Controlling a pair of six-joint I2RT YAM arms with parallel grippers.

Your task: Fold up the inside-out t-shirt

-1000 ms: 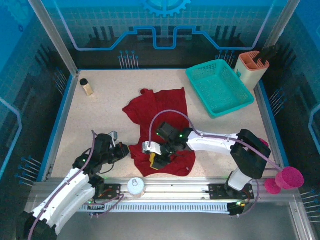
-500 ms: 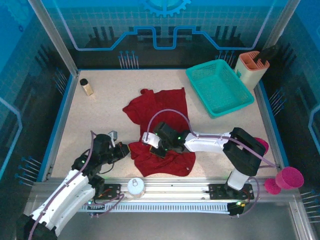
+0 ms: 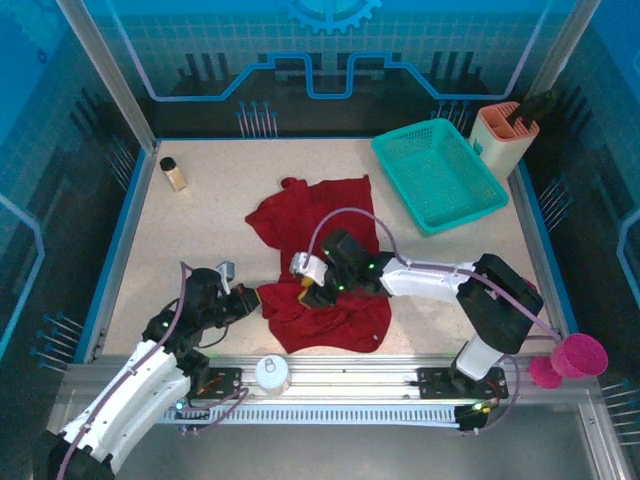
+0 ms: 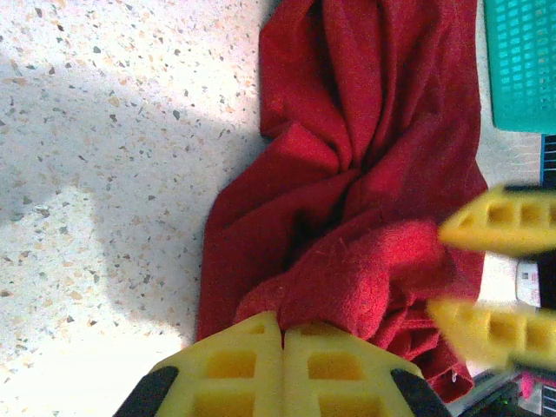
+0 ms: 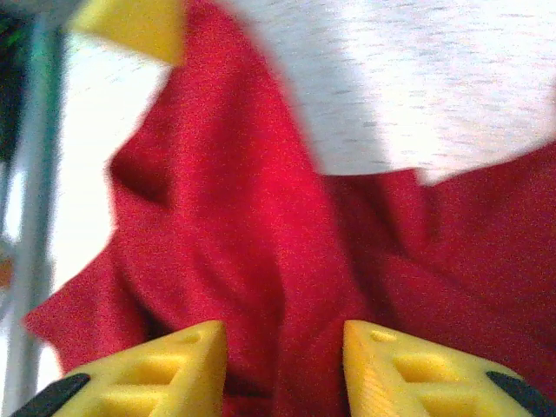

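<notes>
The inside-out t-shirt [image 3: 320,215] is dark red and lies crumpled in the middle of the table, bunched at its near end. My left gripper [image 3: 251,301] is shut on its near left edge. In the left wrist view the cloth [image 4: 365,156] rises in a fold straight out of the closed yellow fingertips [image 4: 282,323]. My right gripper [image 3: 306,290] hangs open low over the bunched near part. Its yellow fingers [image 5: 187,352] stand apart with cloth [image 5: 261,200] below and between them, gripping nothing. The left wrist view also catches the right gripper [image 4: 439,269].
A teal mesh basket [image 3: 440,175] sits at the back right beside an orange holder [image 3: 505,135]. A small bottle [image 3: 173,173] stands at the back left. Pink cups [image 3: 578,355] are at the near right edge, and a white round object [image 3: 270,372] rests on the front rail.
The right gripper moved a little away from the front edge over the shirt, closed, and has opened again. The left gripper stayed shut in place.
</notes>
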